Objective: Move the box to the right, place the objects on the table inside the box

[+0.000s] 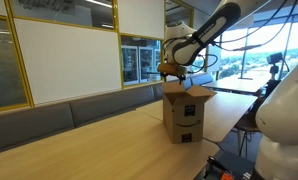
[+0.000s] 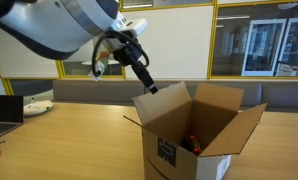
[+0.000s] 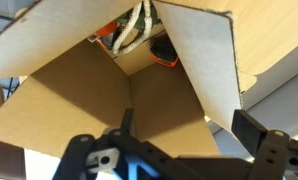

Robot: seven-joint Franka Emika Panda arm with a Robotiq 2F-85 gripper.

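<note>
While the gripper [image 3: 182, 120] hangs open and empty, the box [image 2: 181, 145] spreads its flaps just beneath.

A grey padded bench [image 1: 79, 108] runs below yellow-framed white wall panels [image 1: 64, 50]; an open laptop [image 2: 3, 108] shows in an exterior view.

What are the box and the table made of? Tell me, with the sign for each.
Box: cardboard, matte brown, by its folded flaps and thin cut edges. Table: probably wood or wood-look laminate, smooth light-brown top with a slight sheen; the views cannot settle which.
</note>
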